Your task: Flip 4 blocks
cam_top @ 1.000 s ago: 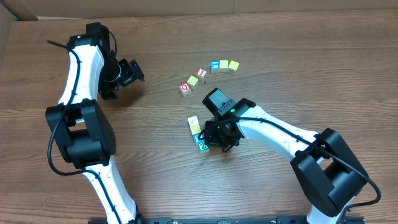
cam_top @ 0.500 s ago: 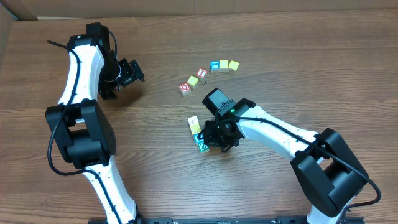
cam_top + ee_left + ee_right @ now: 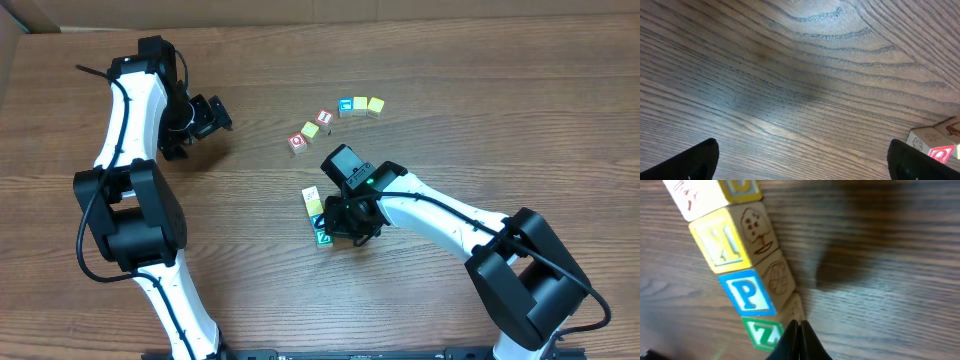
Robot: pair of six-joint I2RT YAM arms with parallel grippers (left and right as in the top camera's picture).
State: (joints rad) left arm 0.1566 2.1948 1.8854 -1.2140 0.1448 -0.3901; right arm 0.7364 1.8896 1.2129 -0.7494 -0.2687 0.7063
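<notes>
Right claw [image 3: 799,329]: jaws together, nothing held. Tips are down at the desk [image 3: 880,280], right at the side face of the green block [image 3: 761,332], Z face up. Touching or just off it, can't tell.

Task blocks: all four lie in one line, face to face, mid-desk just left of the right wrist. Order in the right wrist view, top to bottom: cream block [image 3: 695,195], yellow block [image 3: 722,240], blue block [image 3: 746,296] with P up, then the green one at the end nearest the claw. The line is slightly skewed, not square to the desk grain.

Left claw [image 3: 802,162]: jaws wide apart, empty. It hangs over bare desk at the far left, well apart from the line. Both fingers [image 3: 695,162] show only as dark tips in the lower corners of the left wrist view. A red-faced block [image 3: 940,145] pokes in at that view's right edge.

Overhead also shows a diagonal trio [image 3: 310,129] and a back row [image 3: 360,104] of three, both beyond the line and apart from it.
</notes>
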